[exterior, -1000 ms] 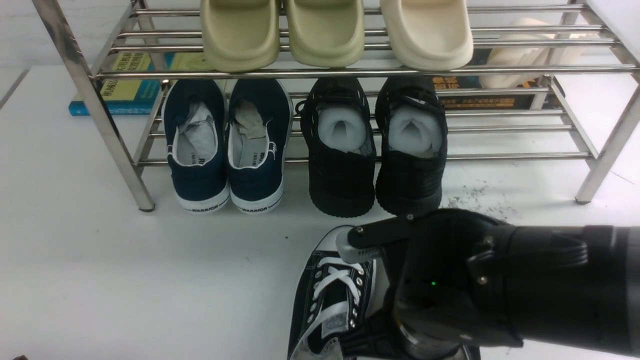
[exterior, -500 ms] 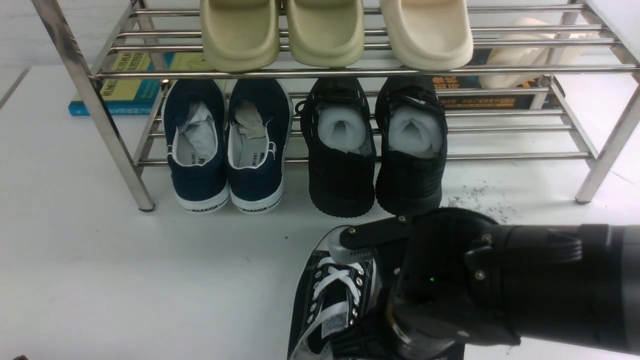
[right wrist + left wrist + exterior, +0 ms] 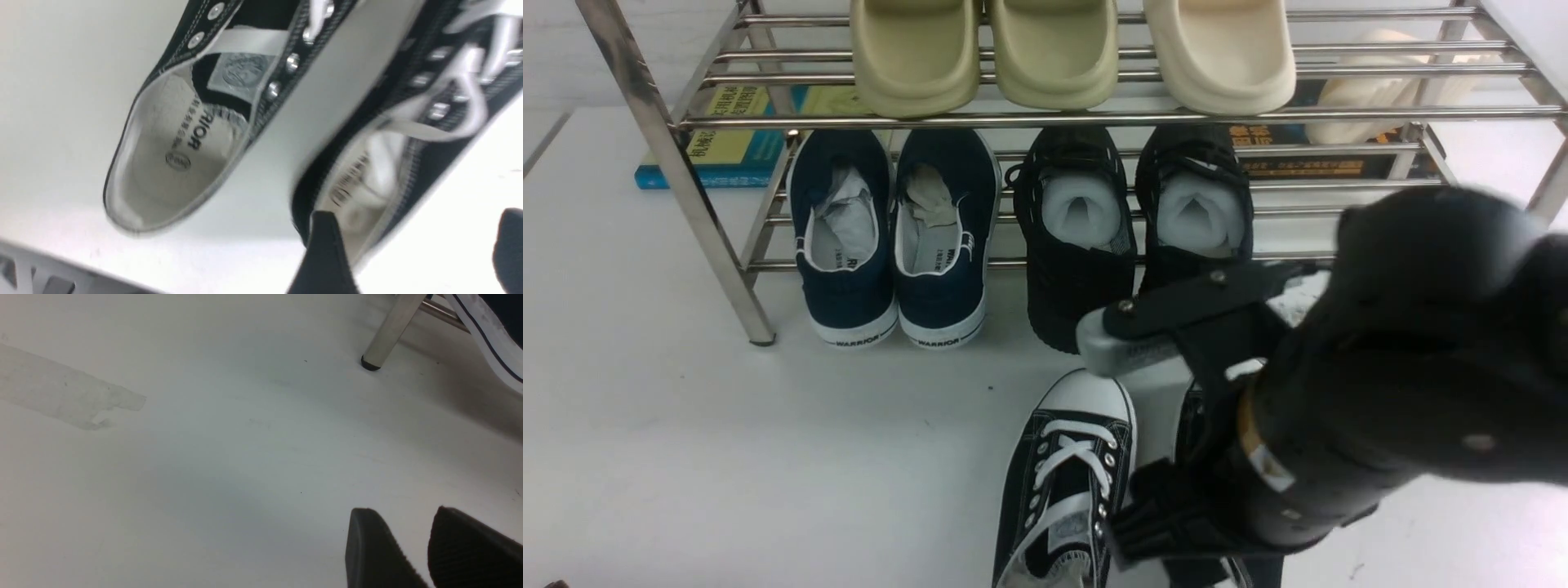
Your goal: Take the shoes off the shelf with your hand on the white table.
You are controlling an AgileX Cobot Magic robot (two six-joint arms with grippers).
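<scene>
Right gripper (image 3: 412,245) raised off the sneakers (image 3: 175,151) since the earlier frame, jaws wide, nothing held. Both sneakers lie on the table (image 3: 768,457), near the rack's (image 3: 980,121) front edge.

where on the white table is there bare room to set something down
Widest patch: the white table left of the laced black canvas sneaker, in front of the navy slip-ons. It's crowded right of that sneaker, where its mate lies under the right hand. Between those two sneakers is only a narrow strip.
</scene>
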